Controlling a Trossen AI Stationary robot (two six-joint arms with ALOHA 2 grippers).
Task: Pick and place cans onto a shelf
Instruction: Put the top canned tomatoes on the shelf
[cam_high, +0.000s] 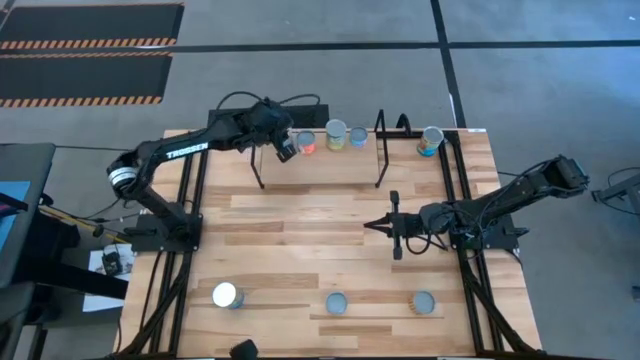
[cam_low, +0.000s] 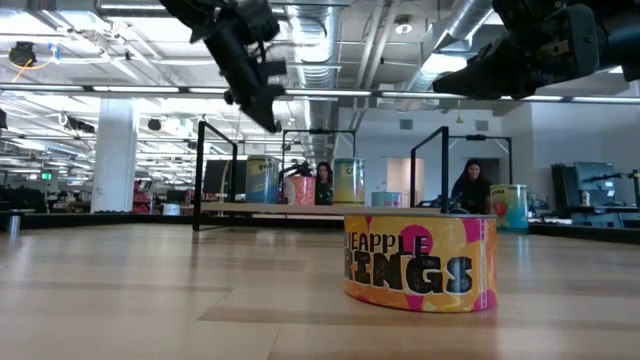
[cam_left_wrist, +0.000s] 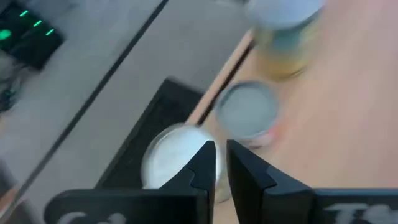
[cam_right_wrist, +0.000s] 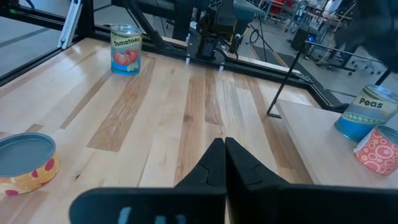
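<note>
The shelf (cam_high: 318, 160) stands at the table's far edge, a wooden board between black wire end frames. Several cans stand on it: a white-topped one (cam_left_wrist: 171, 158), a red one (cam_high: 306, 142), a green one (cam_high: 336, 134) and a blue one (cam_high: 358, 137). My left gripper (cam_high: 285, 150) hovers above the white-topped can with its fingers almost together; the low view (cam_low: 255, 95) shows it well clear of the cans. My right gripper (cam_high: 368, 226) is shut and empty above the table's middle, pointing toward the left edge.
Three cans stand near the table's front edge: a silver-topped tomato can (cam_high: 226, 295), a pineapple can (cam_high: 337, 303) and another (cam_high: 423, 302). One more can (cam_high: 431, 141) stands right of the shelf's right frame (cam_high: 380, 150). People sit in the room behind (cam_low: 470, 185).
</note>
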